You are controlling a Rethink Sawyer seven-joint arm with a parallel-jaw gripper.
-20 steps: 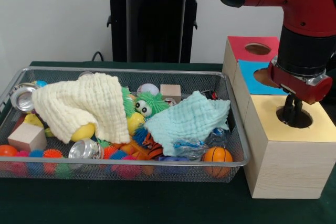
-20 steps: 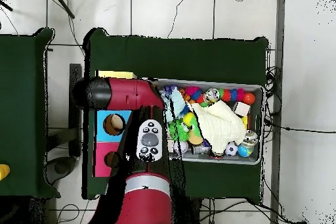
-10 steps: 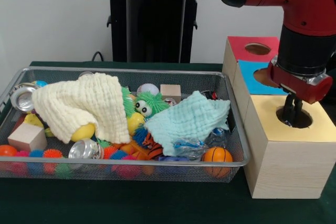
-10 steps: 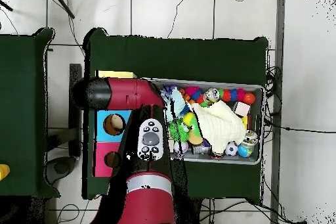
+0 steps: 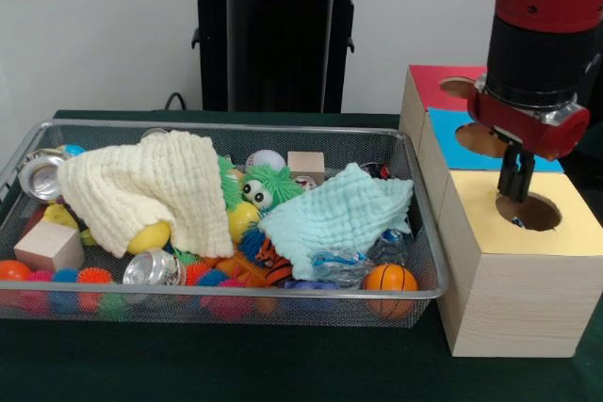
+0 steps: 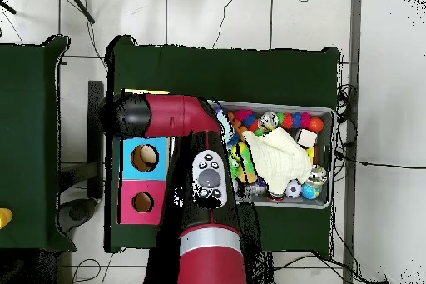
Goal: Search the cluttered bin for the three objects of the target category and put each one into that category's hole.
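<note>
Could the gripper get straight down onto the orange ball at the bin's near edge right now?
Probably yes. The orange ball lies uncovered beside the mint cloth, nothing on top. The gripper hangs over the yellow hole, so it must first cross the bin wall.

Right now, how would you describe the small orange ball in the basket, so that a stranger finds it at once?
In the front view, find the wire basket beside the wooden box. The orange ball lies in its near corner next to that box, below the pale green cloth. Black basketball lines set it apart from the spiky balls nearby.
</note>
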